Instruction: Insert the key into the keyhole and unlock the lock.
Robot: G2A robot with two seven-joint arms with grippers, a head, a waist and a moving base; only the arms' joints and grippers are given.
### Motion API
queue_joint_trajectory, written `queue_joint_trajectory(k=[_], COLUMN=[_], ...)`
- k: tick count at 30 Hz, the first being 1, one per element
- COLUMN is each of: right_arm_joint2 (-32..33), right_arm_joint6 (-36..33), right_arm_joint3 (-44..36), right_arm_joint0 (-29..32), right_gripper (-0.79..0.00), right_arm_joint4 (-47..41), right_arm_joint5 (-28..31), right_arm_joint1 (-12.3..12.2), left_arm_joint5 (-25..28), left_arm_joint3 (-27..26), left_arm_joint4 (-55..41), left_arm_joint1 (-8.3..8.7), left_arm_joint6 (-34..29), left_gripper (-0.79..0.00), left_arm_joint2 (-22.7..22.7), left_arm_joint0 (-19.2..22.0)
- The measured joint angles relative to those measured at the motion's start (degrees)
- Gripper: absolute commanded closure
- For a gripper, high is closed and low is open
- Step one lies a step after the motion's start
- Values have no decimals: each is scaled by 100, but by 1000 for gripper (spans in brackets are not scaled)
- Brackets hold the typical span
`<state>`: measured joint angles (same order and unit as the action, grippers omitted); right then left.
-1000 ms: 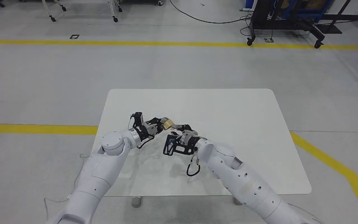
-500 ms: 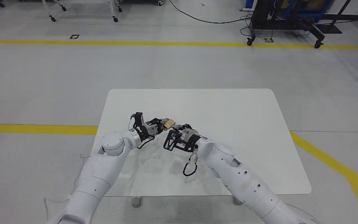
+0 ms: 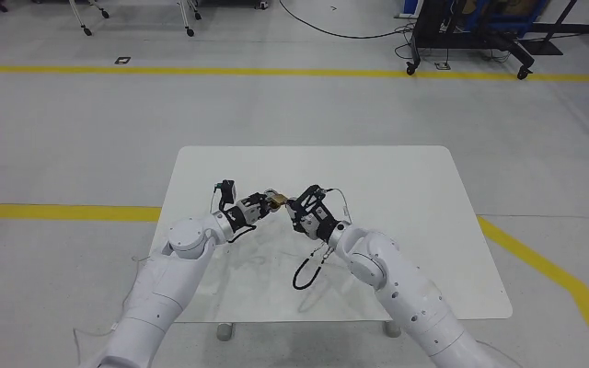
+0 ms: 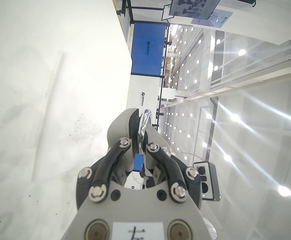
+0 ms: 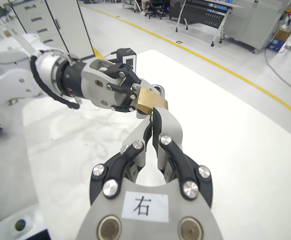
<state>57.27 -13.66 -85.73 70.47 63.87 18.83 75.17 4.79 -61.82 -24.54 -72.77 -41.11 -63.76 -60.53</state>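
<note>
- Left gripper (image 3: 259, 209) holding lock (image 3: 274, 198) meets right gripper (image 3: 294, 204) tip to tip, no gap between.
- Black cable loop (image 3: 306, 273) hangs under right forearm.
- Open table (image 3: 405, 184) beyond and rightward.

**Industrial robotics test hall.** A white table (image 3: 414, 184) stands on a pale grey poured floor (image 3: 304, 110) marked with yellow lane lines (image 3: 276, 71), one beyond the table and one beside it. Past the table's far edge are a black wheeled equipment frame (image 3: 469, 41), a loose black cable (image 3: 331, 32) and castored stands (image 3: 189, 23). Further from the table are grey drawer cabinets (image 5: 34, 20), castored workbenches (image 5: 238, 25) (office chairs (image 5: 156, 6) near one), a blue partition panel (image 4: 147, 51) and rows of ceiling lamps (image 4: 235, 117).
</note>
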Motion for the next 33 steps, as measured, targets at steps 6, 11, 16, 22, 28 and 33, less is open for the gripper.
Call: queue_joint_trajectory(k=[6,11,16,22,28,33], right_arm_joint2=[254,296,281,781,1786,2272], right_arm_joint6=[-159,-289,-320,-20,342,462], right_arm_joint3=[57,91,96,-187,-785,-1110], right_arm_joint0=[6,-2,-14,254,880,1187], right_gripper=[0,-286,-406,-785,-785,-785], right_arm_joint4=[-1053,-1322,-1222,-1322,-1557,-1685], right_arm_joint5=[380,499,469,614,570,509], right_arm_joint1=[-14,-23,-31,-139,-309,-371], left_arm_joint5=[192,234,239,218,153,-72], left_arm_joint3=[-97,-125,-89,-53,-170,-258], left_arm_joint4=[136,210,232,466,983,1577], left_arm_joint1=[11,15,12,0,-60,-125], left_arm_joint6=[162,189,186,234,427,525], left_gripper=[0,0,0,0,0,0], left_arm_joint2=[-51,-67,-78,13,354,747], left_arm_joint0=[-73,-90,-63,-24,0,93])
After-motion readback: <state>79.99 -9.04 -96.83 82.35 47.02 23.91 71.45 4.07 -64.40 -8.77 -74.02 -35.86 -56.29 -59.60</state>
